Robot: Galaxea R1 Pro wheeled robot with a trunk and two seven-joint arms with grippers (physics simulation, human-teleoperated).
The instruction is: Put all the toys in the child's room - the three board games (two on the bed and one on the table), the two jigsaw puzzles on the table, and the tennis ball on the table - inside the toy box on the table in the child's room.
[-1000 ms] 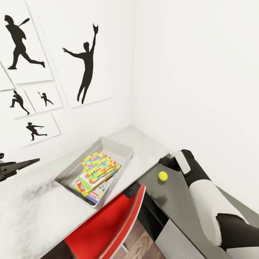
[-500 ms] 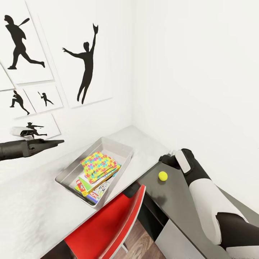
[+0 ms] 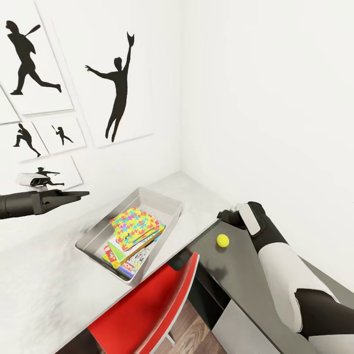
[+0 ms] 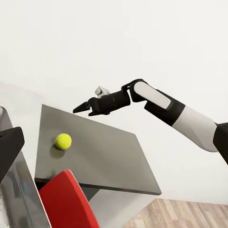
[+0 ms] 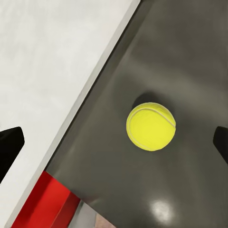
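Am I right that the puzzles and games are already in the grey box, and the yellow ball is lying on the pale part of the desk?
Not quite. The puzzles and games do lie in the grey box, but the yellow ball rests on the dark grey lower section, not the pale part. The head view shows it, with the right end effector just above the ball.

board games (image 3: 127,259) lying mostly buried under the jigsaw puzzles (image 3: 136,227), covers too small to read | left gripper (image 3: 78,194) running off the frame edge, jaw state unclear | right gripper (image 4: 83,108) fingertips unclear
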